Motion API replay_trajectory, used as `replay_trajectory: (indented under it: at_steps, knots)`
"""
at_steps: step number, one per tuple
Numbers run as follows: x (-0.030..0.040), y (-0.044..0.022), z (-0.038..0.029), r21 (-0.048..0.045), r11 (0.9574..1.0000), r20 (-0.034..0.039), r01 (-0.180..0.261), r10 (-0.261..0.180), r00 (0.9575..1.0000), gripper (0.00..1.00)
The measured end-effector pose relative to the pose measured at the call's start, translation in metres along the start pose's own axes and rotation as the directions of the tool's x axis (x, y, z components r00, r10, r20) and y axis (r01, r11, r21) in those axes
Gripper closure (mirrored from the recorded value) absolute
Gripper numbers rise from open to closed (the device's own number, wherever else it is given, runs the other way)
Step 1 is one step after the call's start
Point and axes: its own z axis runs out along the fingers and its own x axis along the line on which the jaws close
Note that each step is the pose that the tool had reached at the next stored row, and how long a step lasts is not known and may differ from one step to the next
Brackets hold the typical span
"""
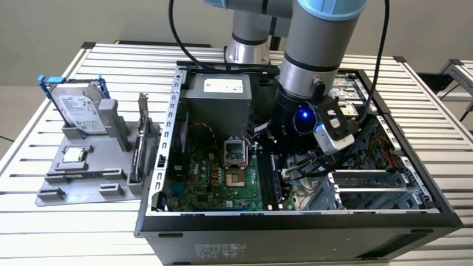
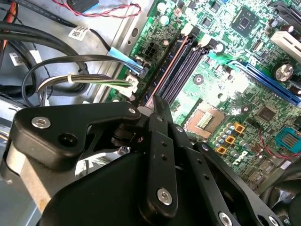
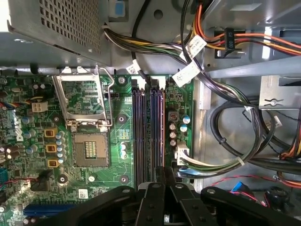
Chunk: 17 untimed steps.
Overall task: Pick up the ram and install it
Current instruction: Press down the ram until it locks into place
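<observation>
— While the silver-and-blue robot arm [image 1: 314,61] comes down almost vertically from the top of the exterior view, where does its wrist sit?

— Inside the open black computer case [image 1: 296,221], just right of the frame's centre, over the green motherboard [image 1: 214,172]. The case lies on the slatted white bench [image 1: 44,216].

— And the end effector [image 2: 157,102]?

— In the second wrist view its black fingers are pressed together into one narrow tip, pinching nothing.

— Where is the long, dark, flat ram stick [image 2: 164,73]?

— Standing edge-up in the memory slot nearest the board's edge. The tip is at one end of it; whether they touch, I cannot tell.

— Anything else?

— A silver hard drive in a blue frame [image 1: 77,111] stands on a grey holder on the exterior view's left, well apart from the arm.
</observation>
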Motion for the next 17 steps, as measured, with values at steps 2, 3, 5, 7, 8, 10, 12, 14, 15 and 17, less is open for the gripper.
replay_trajectory:
  at_steps: [2, 3, 5, 7, 8, 10, 12, 14, 15, 17]
  knots:
    - [0.0000, 0.0000, 0.0000, -0.0017, 1.0000, 0.0000, 0.000, 0.000, 1.0000, 1.00]
    - [0.0000, 0.0000, 0.0000, -0.0026, 1.0000, 0.0000, 0.000, 0.000, 1.0000, 1.00]
    - [0.0000, 0.0000, 0.0000, -0.0041, 1.0000, -0.0001, 0.000, 0.000, 1.0000, 1.00]
    - [0.0000, 0.0000, 0.0000, -0.0058, 1.0000, -0.0001, 0.000, 0.000, 1.0000, 1.00]
    - [0.0000, 0.0004, 0.0000, -0.0053, 1.0000, -0.0002, 0.000, 0.000, 1.0000, 1.00]
    - [0.0000, 0.0016, 0.0000, -0.0031, 0.9998, 0.0026, 0.022, -0.022, 0.9998, 1.00]
    - [0.0002, 0.0016, 0.0001, -0.0029, 0.9983, 0.0067, 0.058, -0.057, 0.9983, 1.00]
    - [0.0001, 0.0017, 0.0003, -0.0023, 0.9957, 0.0107, 0.093, -0.093, 0.9956, 1.00]
    - [0.0002, 0.0017, 0.0004, -0.0020, 0.9939, 0.0127, 0.110, -0.110, 0.9938, 1.00]
    - [0.0002, 0.0017, 0.0008, -0.0017, 0.9892, 0.0169, 0.146, -0.146, 0.9891, 1.00]
